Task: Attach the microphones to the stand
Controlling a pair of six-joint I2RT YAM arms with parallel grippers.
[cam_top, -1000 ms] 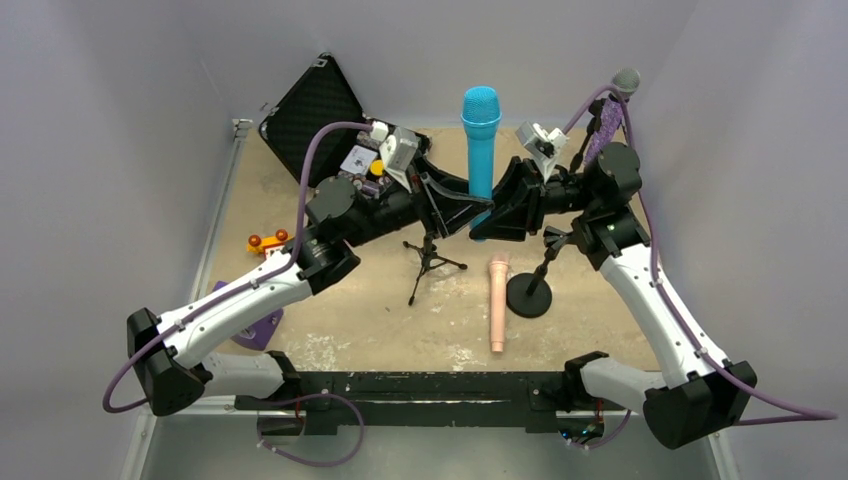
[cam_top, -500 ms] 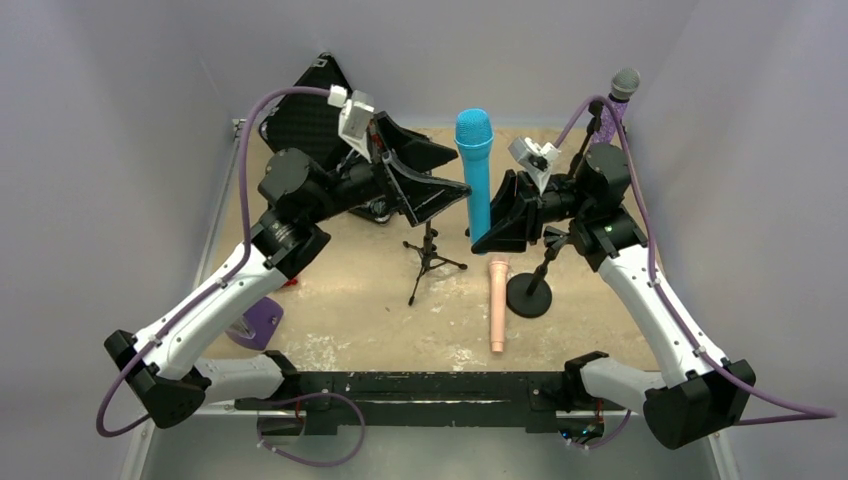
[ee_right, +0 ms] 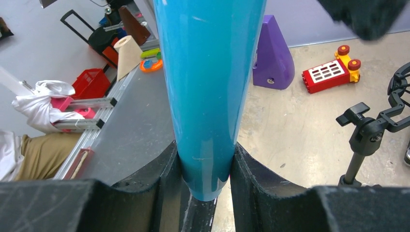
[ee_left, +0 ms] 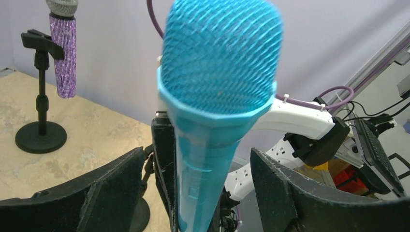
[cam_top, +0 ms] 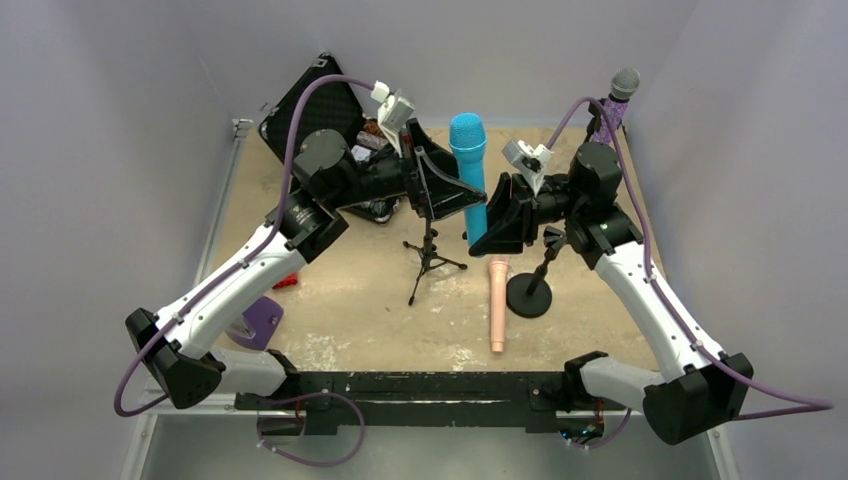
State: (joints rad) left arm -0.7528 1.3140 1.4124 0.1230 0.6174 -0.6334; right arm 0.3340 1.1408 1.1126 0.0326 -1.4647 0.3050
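Observation:
The bright blue microphone [cam_top: 468,170] stands upright in the air, head up. My right gripper [cam_top: 486,230] is shut on its lower end, seen up close in the right wrist view [ee_right: 207,179]. My left gripper [cam_top: 452,195] is open, its jaws on either side of the blue microphone's body [ee_left: 212,96] without touching it. The glittery purple microphone [cam_top: 616,102] sits clipped in the round-based stand [cam_top: 528,296], also seen in the left wrist view [ee_left: 64,53]. The peach-pink microphone [cam_top: 497,305] lies on the table. A small black tripod stand [cam_top: 428,258] is below the grippers, its clip [ee_right: 372,129] empty.
An open black case [cam_top: 315,100] leans at the back left. A purple wedge [cam_top: 262,322] and a red toy [cam_top: 285,282] lie at the left, also in the right wrist view [ee_right: 273,63] [ee_right: 331,72]. White walls close in the table.
My left gripper rose up and left away from the blue microphone, then came back around its body. My right gripper has carried the blue microphone slightly down.

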